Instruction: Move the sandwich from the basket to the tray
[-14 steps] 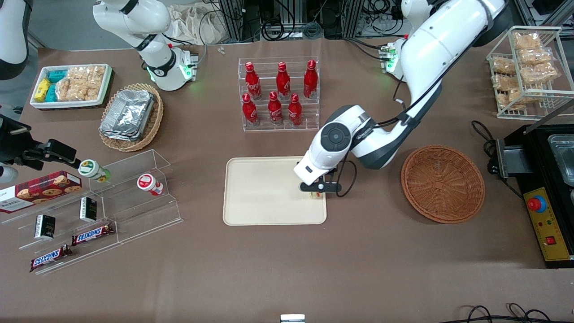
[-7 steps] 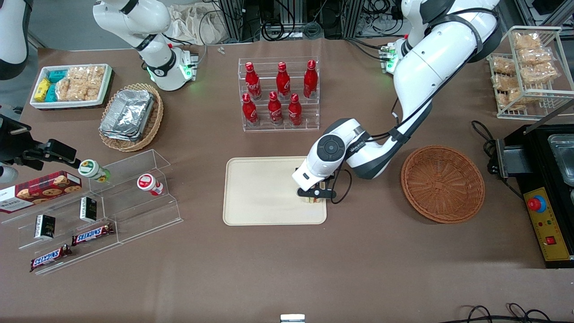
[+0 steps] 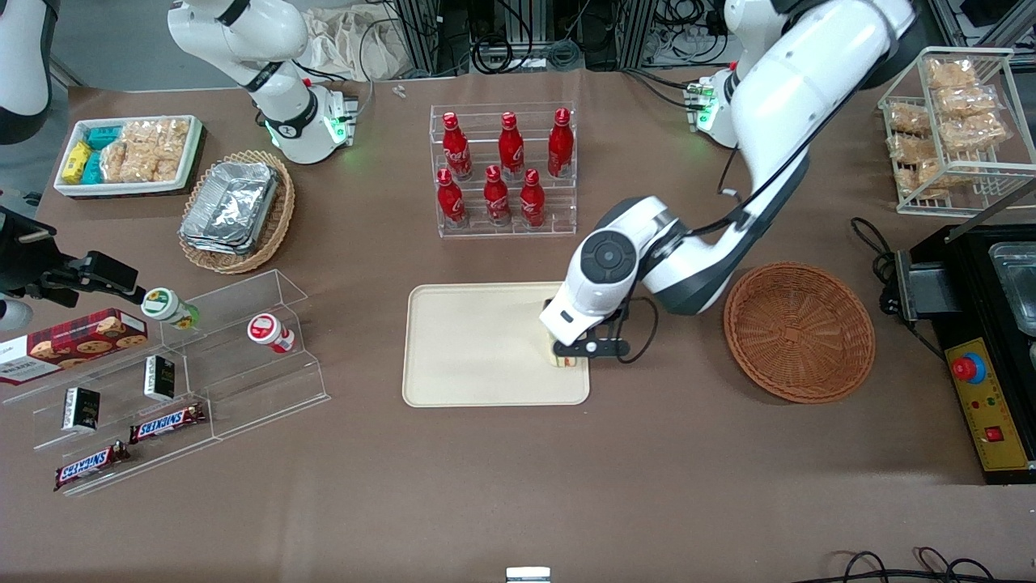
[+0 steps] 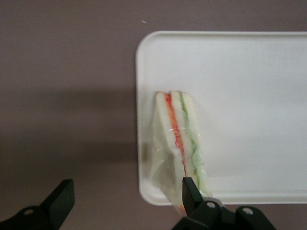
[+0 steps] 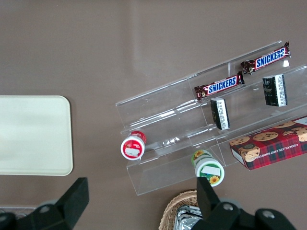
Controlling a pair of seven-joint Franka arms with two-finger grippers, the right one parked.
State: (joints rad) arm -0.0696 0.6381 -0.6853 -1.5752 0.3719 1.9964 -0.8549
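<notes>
ok so the gripper [image 4: 125, 197] has lifted a bit, fingers [image 4: 190, 190] spread wide, and the little triangular layered sandwich [image 4: 176, 143] now sits released between them on the cream rectangular tray [image 4: 249, 96], basically done.

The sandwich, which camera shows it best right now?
The left wrist view: the sandwich lies on the tray near its corner, filling layers visible, with the open end effector above it. In the front view only a sliver of it shows under the arm. The right wrist view misses it.
</notes>
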